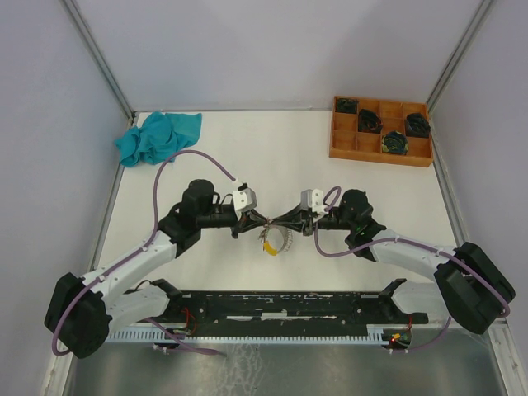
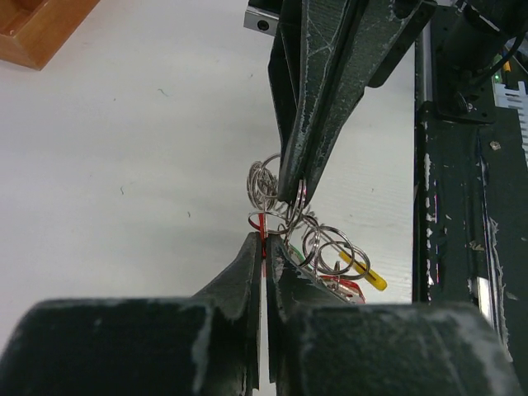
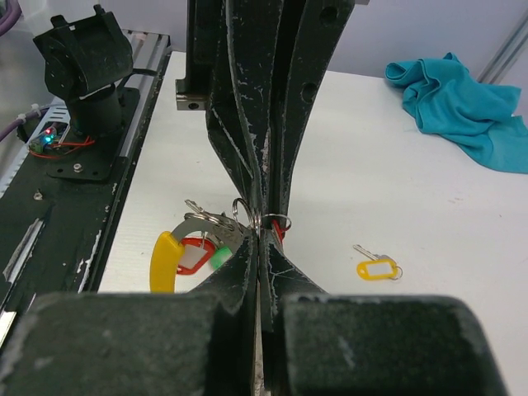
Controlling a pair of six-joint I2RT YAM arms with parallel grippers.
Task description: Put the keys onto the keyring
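Right wrist view: the right gripper [image 3: 260,241] has its two dark fingers pressed flat together. The left gripper [image 3: 264,210] reaches in from the far side with its fingers closed too, meeting it tip to tip. Both pinch into a tangle of thin steel wire rings [image 3: 247,216], but I cannot tell which loop each one holds. In the left wrist view a thin red sliver [image 2: 262,229] shows at the seam of the left fingertips.

The silvery-grey ribbed keyring [image 3: 202,224] hangs in the air at the meeting point, touching the tangle. Its long yellow tag [image 3: 165,262] hangs off its near side. A red plastic key tag [image 3: 194,257] and a green plastic key tag [image 3: 219,257] sit close against the keyring. The pale yellow tagged key [image 3: 377,269] lies alone, well apart from the keyring, on the other side of the grippers.

The step looks like working a key's small split ring onto the keyring. It would probably go best with one gripper as a fixed anchor while the other feeds the wire round in a small, slow turn. The pull should stay gentle, because springy wire can snap out of a hard pinch. The loops overlap closely, so the main risk is catching a neighbouring ring or dragging the keyring across the table. The yellow key would need fetching afterwards.
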